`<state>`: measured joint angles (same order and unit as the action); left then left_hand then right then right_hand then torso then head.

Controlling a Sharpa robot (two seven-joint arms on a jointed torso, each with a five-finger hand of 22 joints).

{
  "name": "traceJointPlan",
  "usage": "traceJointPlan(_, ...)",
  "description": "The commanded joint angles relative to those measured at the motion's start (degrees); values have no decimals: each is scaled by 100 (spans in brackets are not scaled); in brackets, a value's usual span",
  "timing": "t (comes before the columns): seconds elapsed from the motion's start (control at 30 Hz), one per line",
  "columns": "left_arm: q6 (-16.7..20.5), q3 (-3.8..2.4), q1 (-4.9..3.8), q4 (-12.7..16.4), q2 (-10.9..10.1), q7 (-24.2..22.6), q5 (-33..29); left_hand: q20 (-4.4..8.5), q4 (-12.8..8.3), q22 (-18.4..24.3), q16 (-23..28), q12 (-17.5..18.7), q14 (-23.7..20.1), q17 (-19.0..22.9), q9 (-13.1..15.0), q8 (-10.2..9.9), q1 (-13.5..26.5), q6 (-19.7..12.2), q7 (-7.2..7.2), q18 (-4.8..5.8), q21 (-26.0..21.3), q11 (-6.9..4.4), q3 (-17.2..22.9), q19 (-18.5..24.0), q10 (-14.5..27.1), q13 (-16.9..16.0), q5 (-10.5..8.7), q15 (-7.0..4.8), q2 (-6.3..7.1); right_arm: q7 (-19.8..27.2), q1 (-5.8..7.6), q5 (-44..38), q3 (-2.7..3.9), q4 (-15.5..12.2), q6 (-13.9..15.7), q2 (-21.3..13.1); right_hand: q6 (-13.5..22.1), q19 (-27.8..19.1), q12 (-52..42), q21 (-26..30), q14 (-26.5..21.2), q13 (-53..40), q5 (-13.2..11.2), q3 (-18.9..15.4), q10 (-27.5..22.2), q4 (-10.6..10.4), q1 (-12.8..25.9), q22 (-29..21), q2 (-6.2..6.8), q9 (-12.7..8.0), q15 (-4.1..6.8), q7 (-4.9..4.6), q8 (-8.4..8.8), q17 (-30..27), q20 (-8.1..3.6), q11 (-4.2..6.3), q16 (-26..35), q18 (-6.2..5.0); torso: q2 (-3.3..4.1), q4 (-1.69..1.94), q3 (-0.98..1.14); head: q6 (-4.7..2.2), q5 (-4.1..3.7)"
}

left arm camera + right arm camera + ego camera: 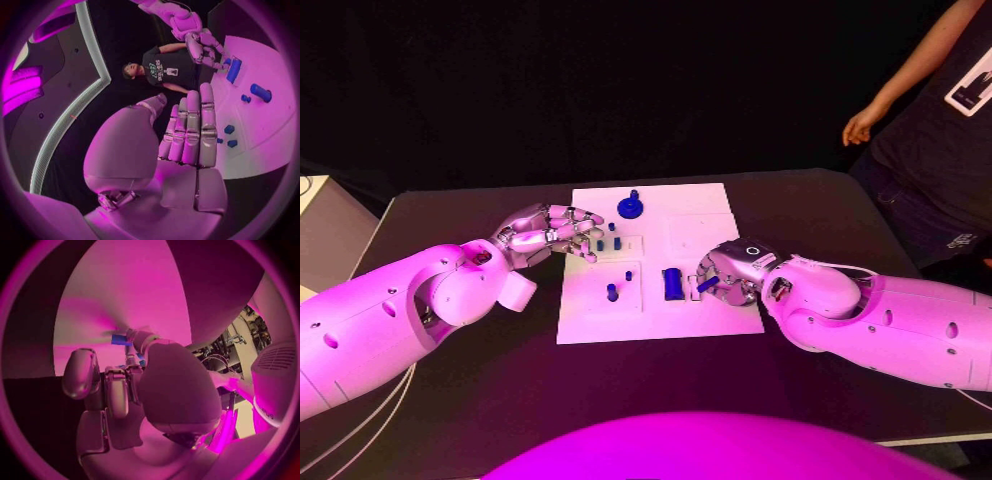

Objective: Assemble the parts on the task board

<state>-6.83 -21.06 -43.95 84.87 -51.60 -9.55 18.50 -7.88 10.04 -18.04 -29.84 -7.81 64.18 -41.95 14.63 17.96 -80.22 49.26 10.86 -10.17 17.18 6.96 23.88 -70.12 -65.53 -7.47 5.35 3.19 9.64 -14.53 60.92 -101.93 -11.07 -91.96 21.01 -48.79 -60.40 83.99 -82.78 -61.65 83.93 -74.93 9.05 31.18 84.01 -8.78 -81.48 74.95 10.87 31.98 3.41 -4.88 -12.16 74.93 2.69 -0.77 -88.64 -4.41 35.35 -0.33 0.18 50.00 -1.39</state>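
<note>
The white task board [711,215] lies mid-table. A blue knob-shaped part [630,207] stands at its far edge. My left hand [553,232] hovers over the board's left edge, its fingers [190,130] stretched out side by side and holding nothing. Small blue pieces [610,240] sit just beyond its fingertips. My right hand [733,275] hovers at the board's right side and pinches a small blue part [708,284], whose end also shows past the curled fingers [120,340]. A long blue block [672,283] stands just left of it. A blue peg [612,292] lies near the board's front left.
A person [935,110] stands beyond the table's far right corner, with a hand hanging near the edge. Black table [473,390] surrounds the board, with bare room at the front and far left.
</note>
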Motion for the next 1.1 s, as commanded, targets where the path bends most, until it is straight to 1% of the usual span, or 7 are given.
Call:
traceJointPlan(0.03, -99, -2, 4, 9, 8, -32, 4, 6, 18, -6, -23, -26, -42, -6, 4, -28, -9, -50, 6, 13, 26, 11, 0, 35, 46, -5, 6, -5, -36, 110, -7, -61, 0, -72, 188, -14, -24, 340, -25, -24, 567, -933, -76, 132, 144, 37, 46, 948, -213, 81, 51, 6, -85, 1360, -63, 37, -3, 24, -2, -1, -2, 0, 1)
traceJointPlan(0.2, -98, -2, 5, 9, 6, -33, 4, 6, 18, -6, -23, -26, -42, -6, 4, -28, -9, -50, 6, 13, 26, 11, 0, 35, 46, -5, 6, -5, -36, 168, -7, -59, 0, -152, 315, -71, 16, 345, -36, -68, 568, -939, -112, 348, 165, 117, 154, 956, -267, 160, 70, 14, -168, 1364, -79, 43, -6, 30, -3, -2, -3, 0, 3)
traceJointPlan(0.33, -97, -2, 6, 9, 4, -33, 5, 6, 18, -6, -23, -26, -42, -6, 4, -28, -9, -50, 6, 13, 26, 11, 0, 35, 46, -5, 6, -5, -36, 213, -3, -72, 1, -233, 366, -120, 45, 346, -38, -82, 570, -940, -133, 408, 169, 166, 183, 959, -248, 179, 73, 10, -185, 1371, -83, 41, -12, 33, -4, -4, -1, 0, 4)
traceJointPlan(0.43, -98, -2, 7, 9, 4, -32, 5, 3, 23, -16, -29, -31, -53, -13, 5, -29, -7, -54, 7, 12, 33, 13, -1, 47, 58, -10, 7, -3, -41, 253, 12, -109, 2, -307, 349, -147, 62, 346, -35, -89, 570, -938, -147, 431, 169, 225, 205, 960, -198, 196, 71, 4, -202, 1369, -85, 35, -10, 34, -2, -3, 0, 0, 3)
traceJointPlan(0.77, -120, -2, 8, 9, 3, -13, 5, 3, 23, -16, -29, -31, -53, -13, 5, -29, -7, -54, 7, 12, 33, 13, -1, 47, 58, -10, 7, -3, -41, 408, 38, -373, 1, -358, -58, -107, 89, 328, -2, 2, 575, -911, -188, 412, 145, 363, 274, 942, -47, 208, 60, 5, -225, 1388, -77, 27, -27, 24, -1, 0, -4, 0, 8)
traceJointPlan(0.9, -129, -2, 9, 8, 3, -6, 5, 2, 26, -20, -32, -33, -56, -15, 5, -30, -4, -57, 9, 12, 36, 15, -3, 52, 64, -11, 7, -2, -42, 451, 40, -560, -7, -381, -210, -85, 93, 323, 4, 16, 577, -906, -190, 406, 139, 389, 283, 939, -14, 199, 58, 8, -221, 1393, -74, 27, -32, 22, -1, -2, -1, 0, 9)
traceJointPlan(1.1, -139, -2, 9, 6, 8, -2, 5, 2, 26, -20, -32, -33, -56, -15, 5, -30, -4, -57, 9, 12, 36, 15, -3, 52, 64, -11, 7, -2, -42, 512, 41, -852, -31, -410, -301, -36, 90, 313, 11, 66, 577, -900, -189, 402, 133, 422, 288, 929, 18, 186, 47, 17, -217, 1395, -69, 34, -33, 16, -1, 2, 4, 0, 12)
